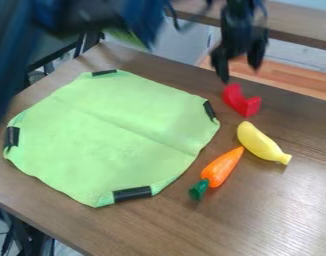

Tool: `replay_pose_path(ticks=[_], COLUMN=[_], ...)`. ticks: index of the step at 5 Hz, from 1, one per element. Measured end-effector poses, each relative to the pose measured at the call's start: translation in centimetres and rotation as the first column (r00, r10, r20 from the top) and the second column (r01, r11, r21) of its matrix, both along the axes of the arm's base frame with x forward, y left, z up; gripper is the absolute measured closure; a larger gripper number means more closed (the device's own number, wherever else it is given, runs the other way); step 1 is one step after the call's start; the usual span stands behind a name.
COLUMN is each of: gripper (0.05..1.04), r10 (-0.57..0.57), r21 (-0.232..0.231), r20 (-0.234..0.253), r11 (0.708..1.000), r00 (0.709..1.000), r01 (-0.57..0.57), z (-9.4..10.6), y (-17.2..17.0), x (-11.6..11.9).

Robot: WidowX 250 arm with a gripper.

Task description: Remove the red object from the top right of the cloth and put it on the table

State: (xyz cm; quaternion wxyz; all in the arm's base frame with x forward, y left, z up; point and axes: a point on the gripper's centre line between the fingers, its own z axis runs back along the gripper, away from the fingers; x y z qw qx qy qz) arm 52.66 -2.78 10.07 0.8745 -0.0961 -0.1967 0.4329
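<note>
The curved red block with a notched top (242,101) sits on the brown wooden counter (286,200), off the far right edge of the light green cloth (115,135) and just beside it. The black two-finger hand (240,75) hangs above and slightly to the far side of the block. Its fingers are spread well apart with nothing between them; whether the left one brushes the block, I cannot tell. The block's long axis slants from far left to near right. With the block off the cloth, the placing looks done; the next move likely wants the hand lifted straight up, clear of the block.
</note>
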Motion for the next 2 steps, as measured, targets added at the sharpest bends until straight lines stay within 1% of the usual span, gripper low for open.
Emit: replay_pose_path(ticks=[1,2], gripper=[0.084,0.084], r10=[0.027,-0.053], r21=[-0.071,-0.045], r20=[0.082,-0.052], r11=[0.997,0.998], r00=[0.996,0.997], r01=[-0.021,0.05], z=[4.7,6.0], y=[4.1,7.2], x=[-1.8,-4.7])
